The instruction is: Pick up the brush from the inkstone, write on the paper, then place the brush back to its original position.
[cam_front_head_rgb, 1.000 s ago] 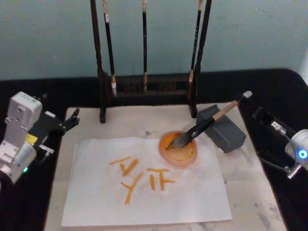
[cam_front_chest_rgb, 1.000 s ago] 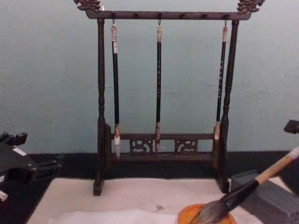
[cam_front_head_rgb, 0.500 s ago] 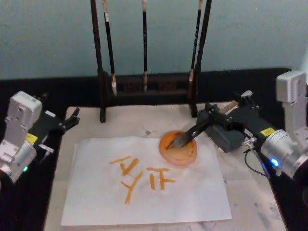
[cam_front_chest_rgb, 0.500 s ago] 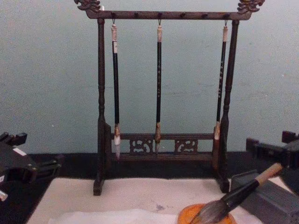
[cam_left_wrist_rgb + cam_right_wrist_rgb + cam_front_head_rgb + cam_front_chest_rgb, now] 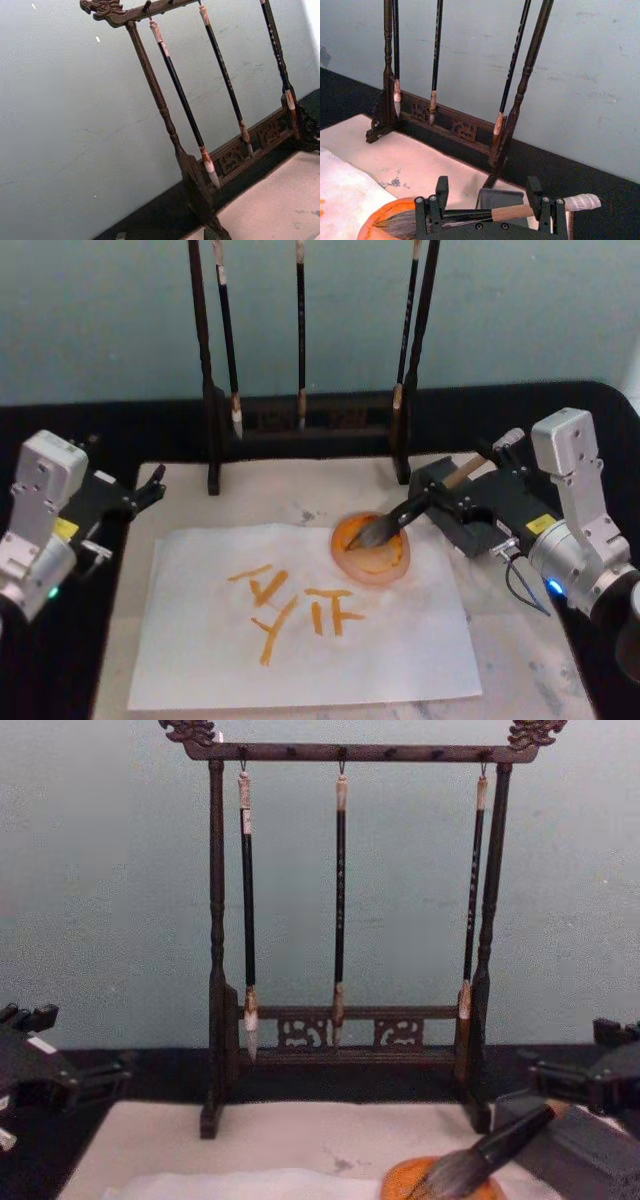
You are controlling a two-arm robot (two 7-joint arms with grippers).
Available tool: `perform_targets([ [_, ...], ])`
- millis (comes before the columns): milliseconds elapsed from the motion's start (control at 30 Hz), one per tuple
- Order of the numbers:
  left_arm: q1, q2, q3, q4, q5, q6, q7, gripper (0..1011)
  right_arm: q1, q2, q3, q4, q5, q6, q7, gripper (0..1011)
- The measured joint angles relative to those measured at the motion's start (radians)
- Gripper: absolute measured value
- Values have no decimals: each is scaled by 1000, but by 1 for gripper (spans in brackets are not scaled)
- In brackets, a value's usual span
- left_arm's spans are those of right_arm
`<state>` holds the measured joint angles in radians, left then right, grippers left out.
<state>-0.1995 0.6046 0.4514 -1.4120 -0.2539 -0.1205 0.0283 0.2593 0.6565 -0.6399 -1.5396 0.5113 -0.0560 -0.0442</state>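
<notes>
The brush [image 5: 420, 506] lies propped on the grey inkstone [image 5: 470, 525] at the right of the worktop, its bristles resting in the orange dish [image 5: 372, 550] that sits on the far right corner of the paper [image 5: 300, 640]. The right gripper [image 5: 491, 212] has its fingers spread wide, straddling the tan handle without clamping it. The paper carries orange strokes, so whether this is a fresh pickup or a release after writing cannot be told. If it is the pickup, the next move calls for closing squarely on the handle, then lifting without dragging the dish. The left gripper [image 5: 150, 485] idles at the mat's left edge, fingers apart.
</notes>
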Motion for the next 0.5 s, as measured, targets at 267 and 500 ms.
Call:
perform_targets([
  [267,0,0,0,0,0,0,0,1010,-1,1,2,-1,5,1,1,1000],
  [500,0,0,0,0,0,0,0,1010,-2,2,3,-2,10,1,1,1000],
])
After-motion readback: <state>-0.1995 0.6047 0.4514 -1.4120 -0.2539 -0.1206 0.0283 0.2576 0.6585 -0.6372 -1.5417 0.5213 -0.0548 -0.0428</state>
